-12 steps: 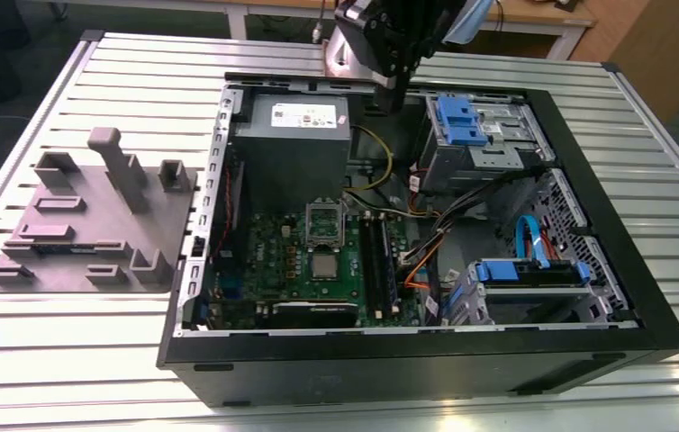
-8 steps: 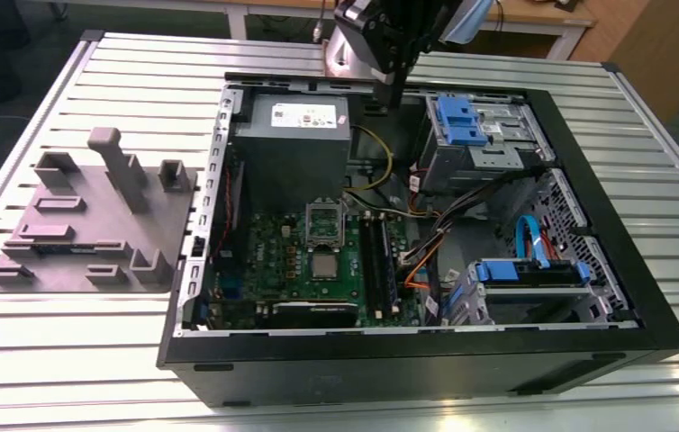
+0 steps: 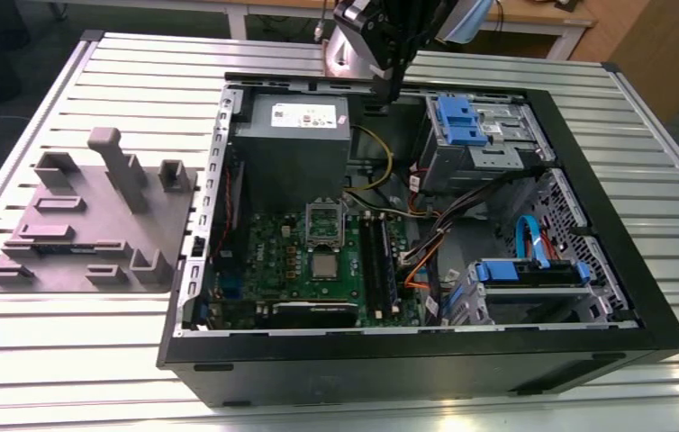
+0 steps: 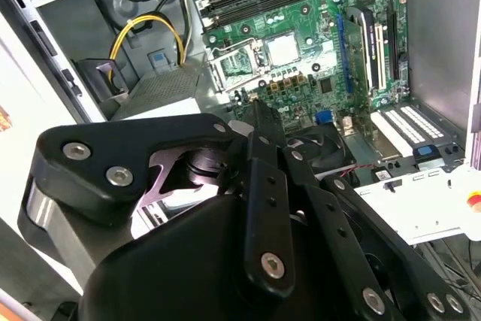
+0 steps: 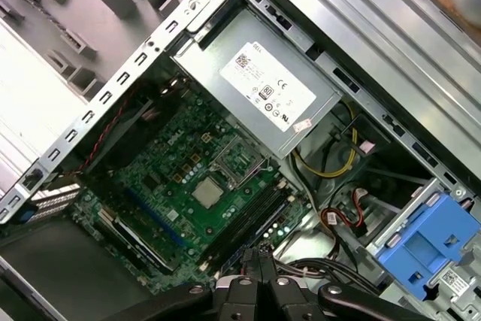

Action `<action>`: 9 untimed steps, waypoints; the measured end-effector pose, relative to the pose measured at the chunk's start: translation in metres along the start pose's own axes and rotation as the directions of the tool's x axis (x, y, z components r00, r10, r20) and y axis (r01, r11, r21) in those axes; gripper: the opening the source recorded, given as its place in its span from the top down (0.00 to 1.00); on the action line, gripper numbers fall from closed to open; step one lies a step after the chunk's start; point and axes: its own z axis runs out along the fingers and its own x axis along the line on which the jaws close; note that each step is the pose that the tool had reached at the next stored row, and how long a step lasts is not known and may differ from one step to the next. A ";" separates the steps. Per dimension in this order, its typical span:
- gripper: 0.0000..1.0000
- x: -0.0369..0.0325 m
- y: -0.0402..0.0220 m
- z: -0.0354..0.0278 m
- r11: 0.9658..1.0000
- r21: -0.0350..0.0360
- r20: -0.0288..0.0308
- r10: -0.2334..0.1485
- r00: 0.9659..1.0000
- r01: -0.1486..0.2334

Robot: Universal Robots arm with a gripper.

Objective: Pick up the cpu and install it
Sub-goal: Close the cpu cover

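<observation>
Of the task, little visible as done. Flat on the green board (image 3: 267,261), inside the open case (image 3: 411,369): the cpu (image 3: 324,262), silvery side up, just beside an opened metal frame (image 3: 321,221). Cannot tell whether seated in its socket or only resting there.

To the exterior view's right of it and high over the far wall of the case: the claw (image 3: 395,93), pressed together, pinching nothing, well apart from the cpu. In both wrist views too, nothing between the fingers (image 5: 249,264). Judged from this, no lift in hand at this moment. Either grasp not begun or placing over, with no way to decide here.

Around, from the exterior view's left:
- On the slatted surface (image 3: 76,360), close beside the case, a grey moulded fixture (image 3: 87,225) with posts and pockets.
- Inside the case, a tall grey metal box (image 3: 292,144) with a white label, close behind the opened frame.
- Just right of the cpu, long black memory sticks (image 3: 374,256), standing in their slots. Probably the tightest neighbour for any approach from above.
- Yellow cables (image 3: 372,155) between box and drive bays.
- Farther right, two blue drive cages (image 3: 466,121), well clear of the cpu.
</observation>
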 end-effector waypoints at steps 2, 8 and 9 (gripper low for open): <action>0.90 0.0000 0.0000 -0.0001 1.000 0.001 -0.001 0.000 1.000 0.000; 0.90 0.0000 0.0000 -0.0001 1.000 0.004 -0.003 0.000 1.000 0.000; 0.90 0.0000 0.0000 0.0000 1.000 0.004 -0.004 0.000 1.000 0.000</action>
